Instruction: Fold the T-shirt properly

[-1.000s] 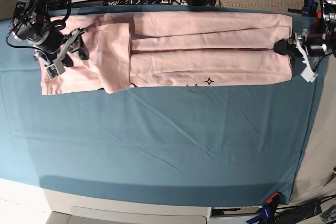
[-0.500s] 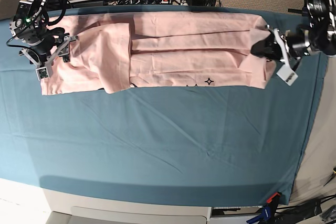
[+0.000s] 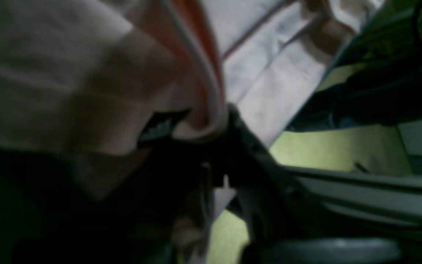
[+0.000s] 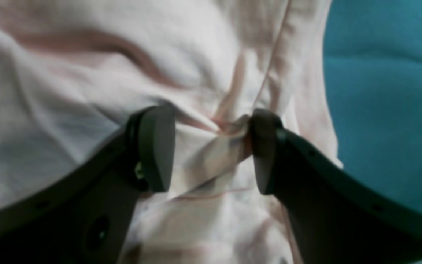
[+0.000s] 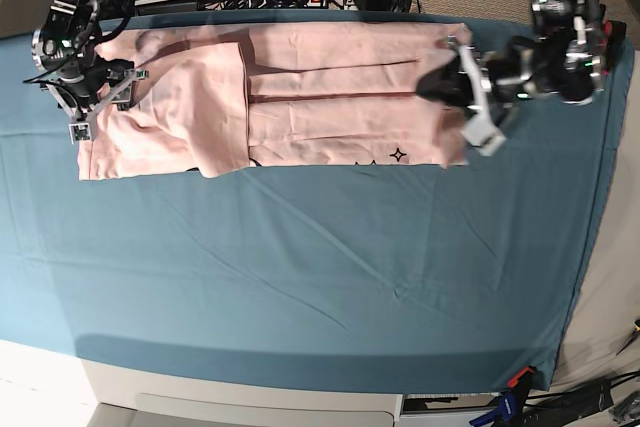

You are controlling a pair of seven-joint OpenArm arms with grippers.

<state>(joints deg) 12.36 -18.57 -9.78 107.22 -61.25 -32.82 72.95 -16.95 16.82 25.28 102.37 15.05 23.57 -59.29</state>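
**Operator:** Start at your claws. What have they got?

**Me:** My left gripper (image 5: 462, 97) is pinched tight on the hem end of the pale pink cotton T-shirt (image 5: 330, 97). In my left wrist view a doubled edge of pink cloth (image 3: 200, 91) loops over the dark jaw, so I judge that I have that edge lifted off the large teal table cloth (image 5: 300, 267) and turned toward the collar end. My right gripper (image 4: 211, 150) has its 2 fingers partly open, pads (image 4: 156, 146) held up over the shirt, with a small ridge of fabric in view between them that they do not clamp. In the base view that claw (image 5: 92, 97) sits over the left end of the shirt, near its far edge.

**Operator:** Where does the shirt lie?

**Me:** Along the far side of the table, stretched left to right. It is already narrowed into a long band; creases run lengthwise, and a flap lies folded across it near the left end. A bit of black print (image 5: 398, 155) peeks out at the near edge.

**Operator:** So how far along are you?

**Me:** I judge roughly halfway. The lengthwise folds look done. The crosswise fold is only begun: the right end is raised, not yet laid over. Left to do: carry it across, set it square, release, and smooth the bundle.
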